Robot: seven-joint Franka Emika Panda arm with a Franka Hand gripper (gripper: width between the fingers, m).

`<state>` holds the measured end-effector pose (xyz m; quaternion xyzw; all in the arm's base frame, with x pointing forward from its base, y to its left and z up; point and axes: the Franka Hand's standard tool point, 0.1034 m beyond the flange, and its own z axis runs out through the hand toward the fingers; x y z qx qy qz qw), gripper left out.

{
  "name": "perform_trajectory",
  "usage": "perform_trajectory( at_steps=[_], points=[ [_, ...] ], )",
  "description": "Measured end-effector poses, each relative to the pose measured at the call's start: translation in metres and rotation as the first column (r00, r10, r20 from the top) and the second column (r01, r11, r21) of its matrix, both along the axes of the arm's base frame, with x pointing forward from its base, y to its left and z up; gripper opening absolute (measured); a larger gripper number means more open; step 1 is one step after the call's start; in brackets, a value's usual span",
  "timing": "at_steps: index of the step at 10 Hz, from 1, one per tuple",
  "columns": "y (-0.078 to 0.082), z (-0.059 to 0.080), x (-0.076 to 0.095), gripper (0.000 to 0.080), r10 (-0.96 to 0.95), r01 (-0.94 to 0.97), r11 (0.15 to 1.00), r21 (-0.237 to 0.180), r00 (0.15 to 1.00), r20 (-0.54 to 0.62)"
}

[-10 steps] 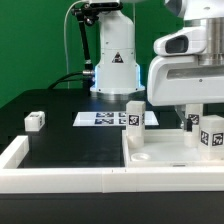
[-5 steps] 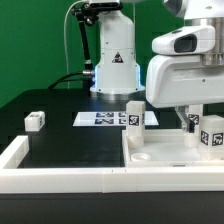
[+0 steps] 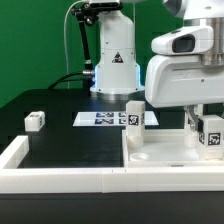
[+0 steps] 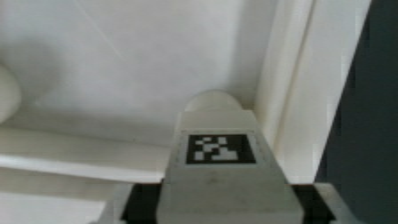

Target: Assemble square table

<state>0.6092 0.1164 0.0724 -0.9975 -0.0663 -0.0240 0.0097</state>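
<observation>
The white square tabletop (image 3: pixel 165 152) lies at the exterior view's right, against the white rail. One white leg (image 3: pixel 133 116) stands upright at its far left corner. My gripper (image 3: pixel 203 122) hangs over the tabletop's right part and is shut on another tagged leg (image 3: pixel 209 131), standing upright in the panel's near right corner. In the wrist view the held leg (image 4: pixel 219 140) sits between my dark fingers (image 4: pixel 150 205), its rounded tip near the raised rim (image 4: pixel 285 60) of the tabletop (image 4: pixel 107 60). A third leg block (image 3: pixel 35 120) lies on the black surface at the left.
The marker board (image 3: pixel 100 118) lies flat behind the tabletop. A long white rail (image 3: pixel 60 180) borders the front and left of the black surface. The robot's base (image 3: pixel 112 60) stands at the back.
The gripper with the held leg has turned slightly over the tabletop's right part; the leg's tag now faces the camera more squarely. Everything else is as before.
</observation>
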Motion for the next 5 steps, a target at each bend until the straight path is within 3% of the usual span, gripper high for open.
perform_trajectory(
  at_steps=[2,5],
  points=[
    [0.0001,0.0,0.0,0.0289,-0.123,0.123,0.992,0.006,0.992,-0.003],
    [0.0022,-0.0006,0.0001,0.029,-0.442,0.442,0.897,0.032,0.897,-0.007]
  ],
)
